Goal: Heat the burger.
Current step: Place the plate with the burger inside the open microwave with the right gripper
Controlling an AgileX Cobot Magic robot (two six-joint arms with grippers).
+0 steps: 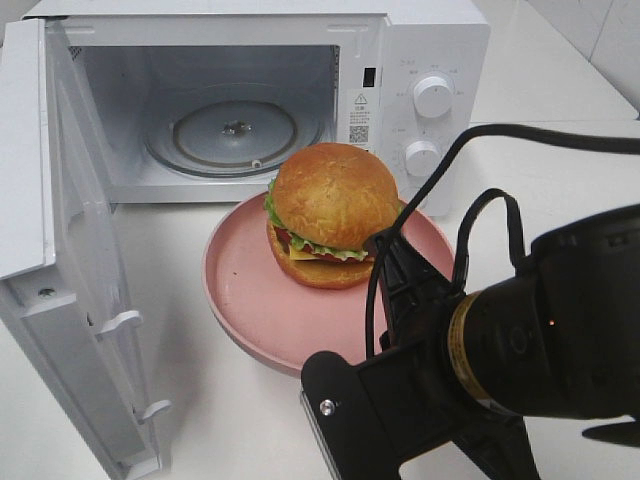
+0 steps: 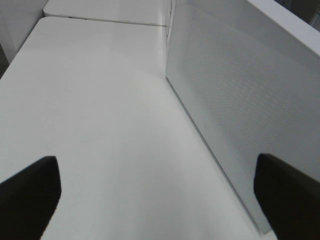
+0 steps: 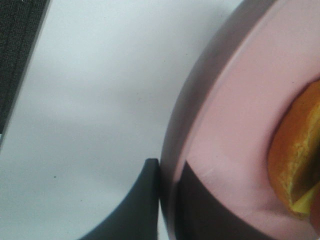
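Right gripper (image 3: 167,205) has the plate (image 1: 240,290) by the rim, burger (image 1: 330,215) aboard, microwave (image 1: 430,50) wide open!
One finger sits outside the rim and one inside, pinched together on the pink edge. The burger rides on the plate just in front of the oven mouth. The job now, as I read it: hold the plate level, go in slowly over the sill, and set it square on the glass turntable (image 1: 235,130), minding the door (image 1: 60,200). The left gripper (image 2: 155,200) hangs spread wide over the table (image 2: 90,110) beside that door, holding nothing.
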